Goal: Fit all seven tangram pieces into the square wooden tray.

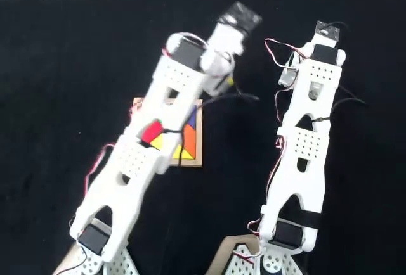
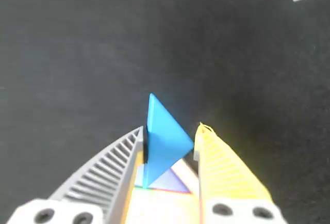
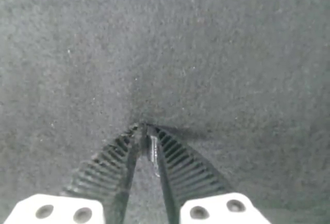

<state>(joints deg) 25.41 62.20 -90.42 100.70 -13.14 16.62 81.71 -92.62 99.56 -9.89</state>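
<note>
The square wooden tray [image 1: 198,159] lies on the black cloth, half hidden under the left arm. Inside it I see a red piece [image 1: 151,131], a yellow piece [image 1: 182,154], an orange piece [image 1: 189,137] and a blue piece [image 1: 193,118]. My left gripper [image 2: 171,129] is shut on a blue triangle [image 2: 162,136], held edge-up above the cloth between the grey and yellow fingers. In the high view this gripper [image 1: 227,83] hangs beyond the tray's far right corner. My right gripper [image 3: 145,127] is shut with nothing in it, its tips close to the cloth, right of the tray [image 1: 287,75].
Black cloth [image 1: 63,66] covers the whole table. A wooden base plate [image 1: 223,249] shows at the front edge between the two arm mounts. Loose red and black cables trail along both arms.
</note>
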